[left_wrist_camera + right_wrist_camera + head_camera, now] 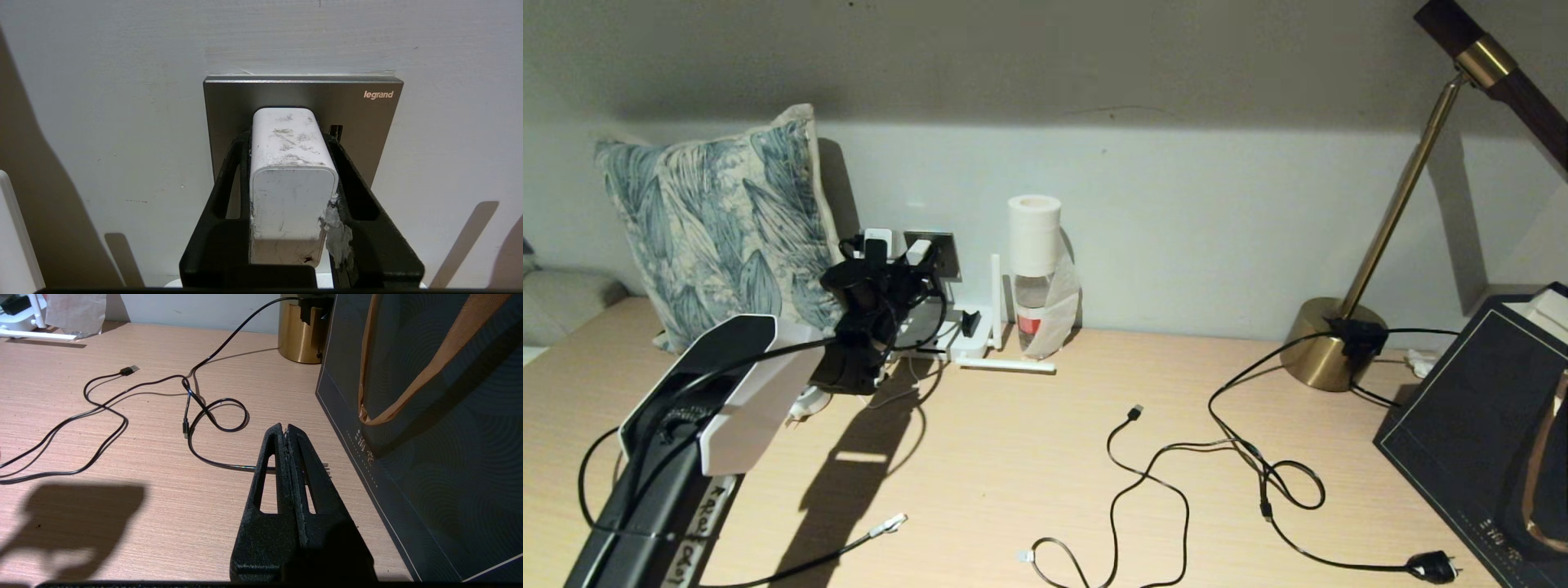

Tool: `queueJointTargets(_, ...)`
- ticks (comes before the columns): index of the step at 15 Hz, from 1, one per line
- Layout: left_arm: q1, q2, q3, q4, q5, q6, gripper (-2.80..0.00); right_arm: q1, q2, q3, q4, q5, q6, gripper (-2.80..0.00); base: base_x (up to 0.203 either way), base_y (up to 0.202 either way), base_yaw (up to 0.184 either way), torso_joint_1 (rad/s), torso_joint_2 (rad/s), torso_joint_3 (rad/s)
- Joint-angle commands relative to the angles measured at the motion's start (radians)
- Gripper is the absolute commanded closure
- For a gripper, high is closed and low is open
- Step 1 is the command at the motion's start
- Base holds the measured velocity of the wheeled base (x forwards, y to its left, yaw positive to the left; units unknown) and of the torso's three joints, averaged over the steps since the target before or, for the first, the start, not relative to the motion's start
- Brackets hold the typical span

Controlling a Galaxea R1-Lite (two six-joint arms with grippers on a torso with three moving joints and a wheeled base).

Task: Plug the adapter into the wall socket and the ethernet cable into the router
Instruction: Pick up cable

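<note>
Fingers (351,192) of the left gripper (292,139) clamp the white adapter (292,171) from both sides, its front end against the grey wall socket (367,118), marked "legrand", at upper centre of the left wrist view. Bare wall surrounds the plate; the router (968,335) stands just below it left of centre in the head view, the ethernet cable (886,524) lower left on the desk (1013,457). Parked well above open desk beside a dark bag (429,437), the right gripper (288,428) has its fingers pressed together, empty.

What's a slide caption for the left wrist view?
Left gripper holds the adapter against the wall socket.
</note>
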State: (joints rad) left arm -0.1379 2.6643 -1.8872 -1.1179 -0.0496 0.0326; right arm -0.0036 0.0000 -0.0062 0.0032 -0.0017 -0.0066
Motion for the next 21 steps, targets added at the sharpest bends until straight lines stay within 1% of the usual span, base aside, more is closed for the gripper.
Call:
queueJointTargets(1, 0.000, 0.000, 0.000, -0.003, 0.006, 0.000, 0.00, 0.001, 0.000, 0.000, 0.000, 0.000, 0.000, 0.00, 0.000, 0.000, 0.000, 0.000, 0.00, 0.000)
queueJointTargets(8, -0.005, 0.002, -0.005, -0.003, 0.011, 0.001, 0.00, 0.001, 0.000, 0.000, 0.000, 0.000, 0.000, 0.00, 0.000, 0.000, 0.000, 0.000, 0.00, 0.000)
queueJointTargets(9, -0.005, 0.009, -0.021, -0.003, 0.012, 0.001, -2.80, -0.001, 0.000, 0.000, 0.000, 0.000, 0.000, 0.00, 0.000, 0.000, 0.000, 0.000, 0.00, 0.000)
queueJointTargets(17, -0.005, 0.014, -0.027, -0.016, 0.013, 0.001, -2.80, 0.001, 0.000, 0.000, 0.000, 0.000, -0.001, 0.00, 0.000, 0.000, 0.000, 0.007, 0.00, 0.000)
queueJointTargets(19, -0.004, 0.008, -0.016, -0.034, 0.014, 0.002, -2.80, 0.001, 0.000, 0.000, 0.000, 0.000, 0.000, 0.00, 0.000, 0.000, 0.000, 0.000, 0.00, 0.000)
queueJointTargets(21, -0.002, -0.013, 0.050, -0.074, 0.014, 0.003, -2.80, 0.001, 0.000, 0.000, 0.000, 0.000, 0.000, 0.00, 0.000, 0.000, 0.000, 0.000, 0.00, 0.000)
